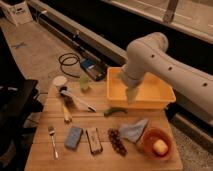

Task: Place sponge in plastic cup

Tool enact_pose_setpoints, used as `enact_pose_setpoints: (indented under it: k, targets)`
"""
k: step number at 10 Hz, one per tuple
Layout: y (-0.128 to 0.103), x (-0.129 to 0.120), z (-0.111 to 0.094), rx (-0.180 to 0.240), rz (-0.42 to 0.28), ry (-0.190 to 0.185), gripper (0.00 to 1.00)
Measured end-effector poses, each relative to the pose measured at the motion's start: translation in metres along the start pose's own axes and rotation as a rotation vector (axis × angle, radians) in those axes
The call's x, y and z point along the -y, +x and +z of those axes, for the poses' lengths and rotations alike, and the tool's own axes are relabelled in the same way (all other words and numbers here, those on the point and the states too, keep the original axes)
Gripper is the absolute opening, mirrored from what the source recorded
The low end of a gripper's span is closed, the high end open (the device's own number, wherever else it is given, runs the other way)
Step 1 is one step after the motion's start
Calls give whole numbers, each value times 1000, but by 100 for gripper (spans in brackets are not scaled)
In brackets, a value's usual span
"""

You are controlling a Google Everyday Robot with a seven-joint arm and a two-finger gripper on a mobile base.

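The sponge (73,137), a blue-grey block, lies flat on the wooden table (45,162) near the front left. A pale green plastic cup (84,83) stands at the table's back edge, left of the yellow bin. My gripper (131,96) hangs from the white arm (150,52) over the front left part of the bin, well to the right of and behind the sponge. It holds nothing that I can see.
A yellow bin (155,102) sits at the back right. A white round cup (60,81), a brush (75,98), a fork (52,141), a bar (93,140), grapes (117,141), a blue cloth (133,131), a green item (115,111) and an orange bowl (156,142) lie around the table.
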State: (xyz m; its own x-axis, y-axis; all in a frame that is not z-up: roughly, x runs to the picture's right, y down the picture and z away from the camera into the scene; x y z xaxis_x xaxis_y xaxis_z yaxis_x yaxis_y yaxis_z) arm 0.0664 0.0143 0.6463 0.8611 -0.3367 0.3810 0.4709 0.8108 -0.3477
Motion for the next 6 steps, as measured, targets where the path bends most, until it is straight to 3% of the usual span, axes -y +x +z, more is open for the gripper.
enact_pose_setpoints:
  k: [2, 4, 5, 6]
  targets:
    - [-13, 2, 5, 9, -64, -9, 80]
    - [-11, 0, 5, 6, -58, -11, 80]
    - [-9, 1, 5, -8, -49, -16, 80]
    - [-4, 3, -2, -51, -73, -5, 80]
